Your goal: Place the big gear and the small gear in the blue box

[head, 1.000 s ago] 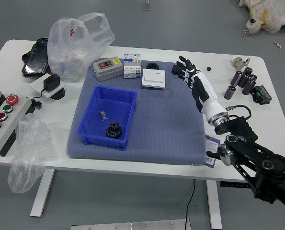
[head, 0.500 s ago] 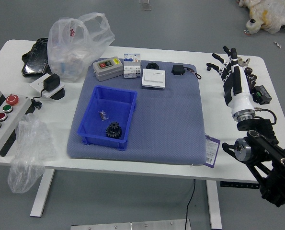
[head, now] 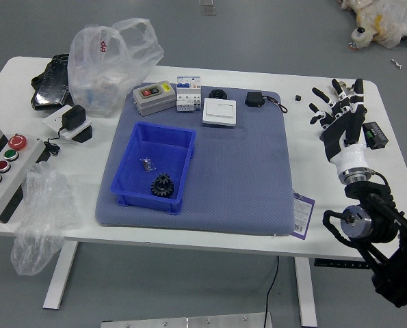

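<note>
Over the right side of the tabletop (head: 304,157), head view: one right hand (head: 345,123), fingers spread wide, nothing held. Change noted: shifted rightward from the far right corner of the grey mat (head: 237,171), where a black corded block (head: 255,99) remains. Well to the hand's left, nearer the robot: blue box (head: 147,199), holding one black toothed gear (head: 163,185) and a small shiny piece (head: 147,165); contents unchanged. Left of the hand, behind a white case (head: 219,113): dark round item (head: 217,93), possibly the second gear. Implication: one gear placed, big or small unclear; the other presumably outstanding.
</note>
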### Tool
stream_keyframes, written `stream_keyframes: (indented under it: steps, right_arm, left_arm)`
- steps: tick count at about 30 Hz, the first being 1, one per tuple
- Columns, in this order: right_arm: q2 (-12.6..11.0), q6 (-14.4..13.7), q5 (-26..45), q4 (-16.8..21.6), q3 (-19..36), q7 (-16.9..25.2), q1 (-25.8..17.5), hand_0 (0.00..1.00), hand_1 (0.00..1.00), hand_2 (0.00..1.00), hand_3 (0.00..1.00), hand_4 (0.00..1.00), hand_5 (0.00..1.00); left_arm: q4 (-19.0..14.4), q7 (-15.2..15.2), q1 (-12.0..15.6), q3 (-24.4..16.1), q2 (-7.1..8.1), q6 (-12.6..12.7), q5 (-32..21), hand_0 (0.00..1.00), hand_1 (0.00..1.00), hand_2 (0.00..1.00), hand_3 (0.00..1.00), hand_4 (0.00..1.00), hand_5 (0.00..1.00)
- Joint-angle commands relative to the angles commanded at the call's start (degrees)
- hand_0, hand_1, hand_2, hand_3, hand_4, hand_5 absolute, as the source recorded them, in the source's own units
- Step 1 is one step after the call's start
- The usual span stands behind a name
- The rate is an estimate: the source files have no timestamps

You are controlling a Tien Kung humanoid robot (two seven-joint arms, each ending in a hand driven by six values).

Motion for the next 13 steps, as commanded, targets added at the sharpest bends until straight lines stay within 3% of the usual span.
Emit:
stream_keyframes:
  steps: [1, 6, 7, 13]
  right_arm:
    - [0.0, 0.6, 0.6, 0.2, 0.1, -0.1, -0.1, 0.914, 0.246, 0.821, 0.998, 0.998, 0.998]
    - [-0.2, 4.8, 3.5, 1.3, 0.0, -2.4, -0.7, 0.914, 0.246, 0.821, 0.998, 0.998, 0.998]
    - [-0.2, 5.4, 3.5, 1.4, 0.0, -2.7, -0.8, 0.998, 0.912, 0.838, 0.99, 0.998, 0.998]
    - [-0.2, 6.3, 1.6, 2.5, -0.2, -3.3, -1.4, 0.998, 0.912, 0.838, 0.99, 0.998, 0.998]
  left_arm:
    - [0.0, 0.0, 0.0, 0.0, 0.0, 0.0, 0.0, 0.656, 0.587, 0.585, 0.746, 0.743, 0.613]
    - [0.0, 0.0, 0.0, 0.0, 0.05, 0.0, 0.0, 0.656, 0.587, 0.585, 0.746, 0.743, 0.613]
    - [0.0, 0.0, 0.0, 0.0, 0.06, 0.0, 0.0, 0.656, 0.587, 0.585, 0.747, 0.743, 0.613]
    - [0.0, 0.1, 0.1, -0.1, 0.1, 0.0, 0.3, 0.656, 0.587, 0.585, 0.747, 0.743, 0.613]
